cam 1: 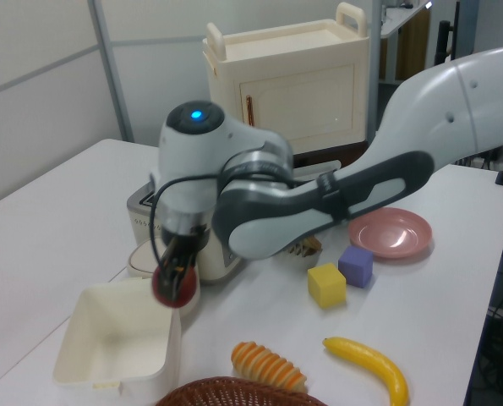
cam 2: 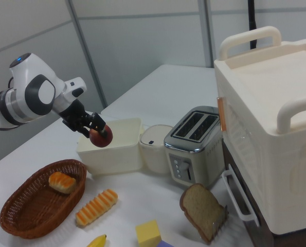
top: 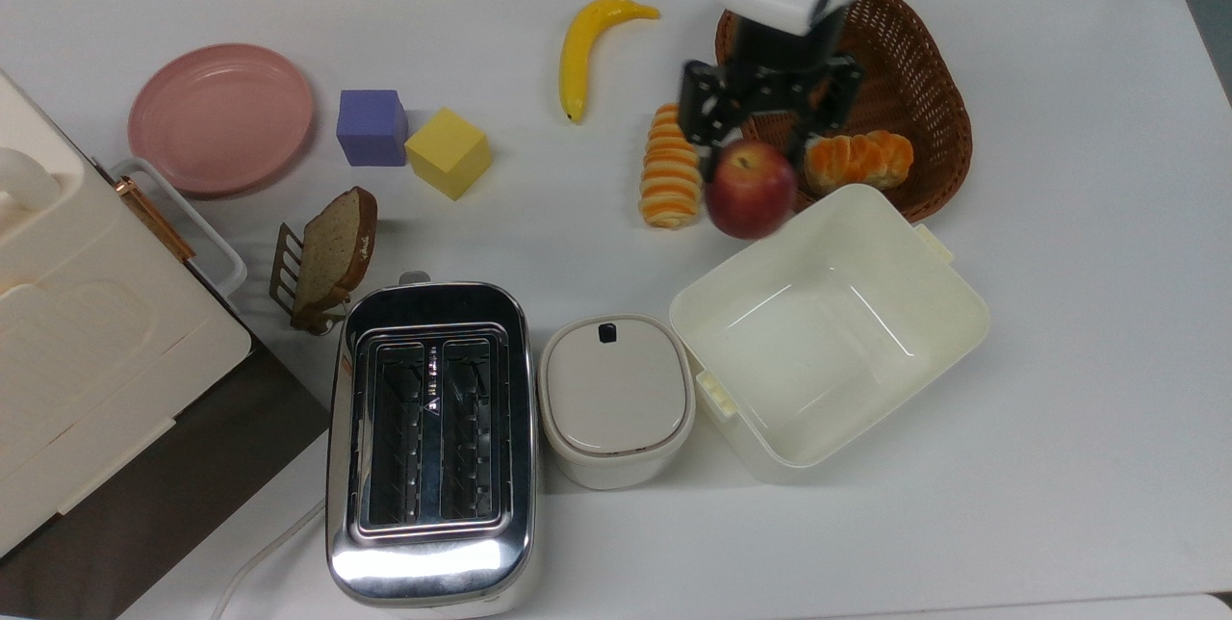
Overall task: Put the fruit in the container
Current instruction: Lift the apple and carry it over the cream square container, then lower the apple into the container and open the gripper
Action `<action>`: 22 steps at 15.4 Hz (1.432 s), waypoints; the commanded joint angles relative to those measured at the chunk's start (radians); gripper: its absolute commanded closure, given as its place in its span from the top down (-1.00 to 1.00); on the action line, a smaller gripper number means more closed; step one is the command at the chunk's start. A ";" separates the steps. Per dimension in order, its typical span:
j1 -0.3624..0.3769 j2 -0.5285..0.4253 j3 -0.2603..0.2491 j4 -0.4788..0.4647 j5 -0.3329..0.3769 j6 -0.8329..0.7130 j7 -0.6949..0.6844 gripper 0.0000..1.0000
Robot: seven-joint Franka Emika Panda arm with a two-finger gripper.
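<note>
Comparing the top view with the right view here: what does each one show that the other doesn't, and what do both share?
Top view alone: the pink plate and the whole banana. Right view alone: the toaster's front controls and the cabinet's top handles. Both: the claw shut on the apple at the tub's edge, the wicker basket with a bun, the striped roll, the lidded pot and the bread slice.
</note>
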 commanded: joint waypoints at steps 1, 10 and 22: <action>0.044 0.085 -0.003 0.050 -0.080 0.097 0.018 -0.59; 0.042 0.159 0.000 0.046 -0.201 0.211 0.017 -0.59; 0.035 0.188 0.014 0.044 -0.228 0.211 0.067 0.54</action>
